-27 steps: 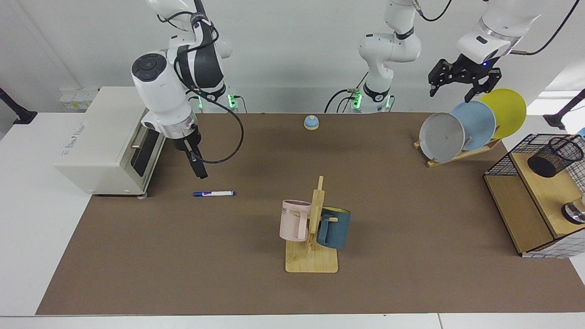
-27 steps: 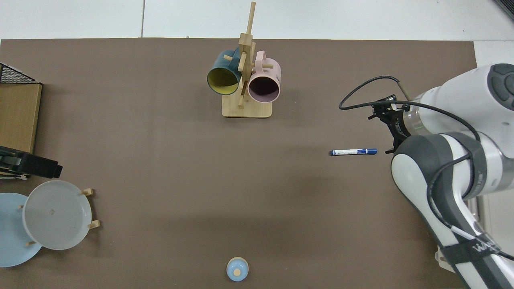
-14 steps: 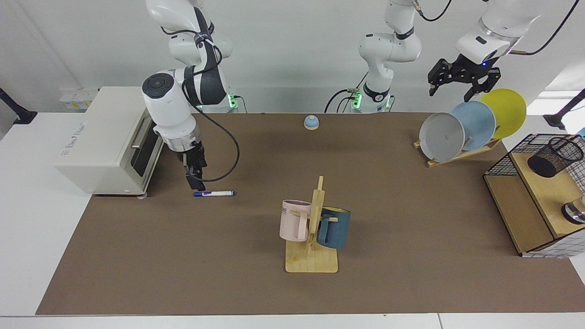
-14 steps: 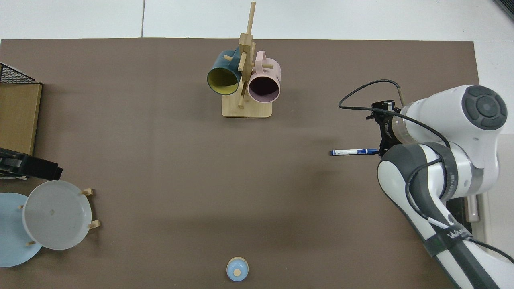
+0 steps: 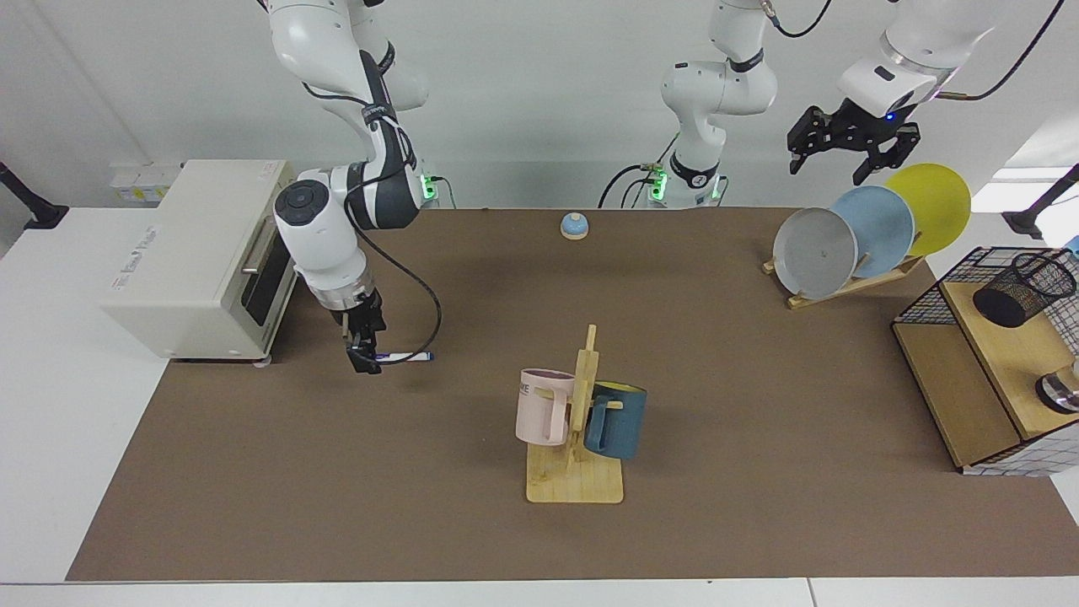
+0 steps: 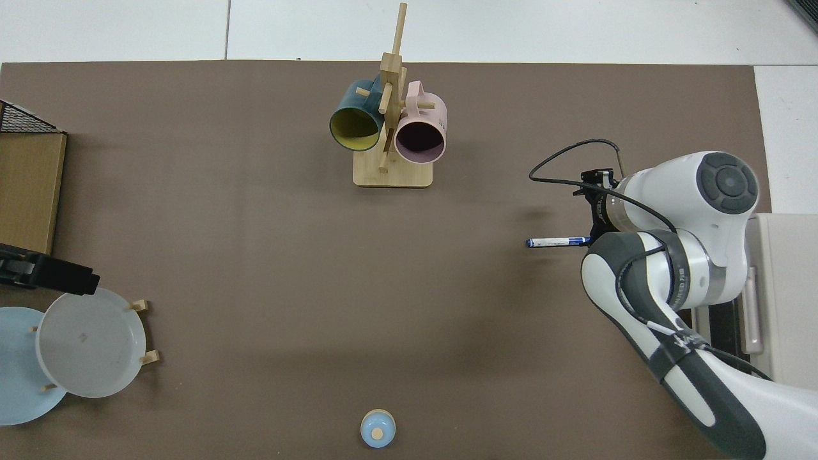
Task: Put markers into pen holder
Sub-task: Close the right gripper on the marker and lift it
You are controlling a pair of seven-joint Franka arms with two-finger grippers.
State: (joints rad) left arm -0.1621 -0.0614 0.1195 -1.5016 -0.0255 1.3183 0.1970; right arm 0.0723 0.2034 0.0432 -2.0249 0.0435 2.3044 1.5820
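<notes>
The marker lies flat on the brown mat, a white barrel with blue ends, near the toaster oven; from above the marker points toward the mat's middle. My right gripper hovers above the mat over the marker's toaster-side end and covers that end. In the top view the arm's wrist hides the gripper. The pen holder, a small black mesh cup, stands on the wooden shelf at the far side of the table. My left gripper hangs open and empty, high above the plates, waiting.
A toaster oven stands just behind my right arm. A wooden mug rack with a pink and a blue mug is mid-table. A plate rack, a small bell and the wire-framed shelf are also in view.
My right arm has come down and toward the marker; its gripper went from hanging above and behind the marker to hovering over its toaster-side end. The marker has not moved. The left gripper barely moved.
</notes>
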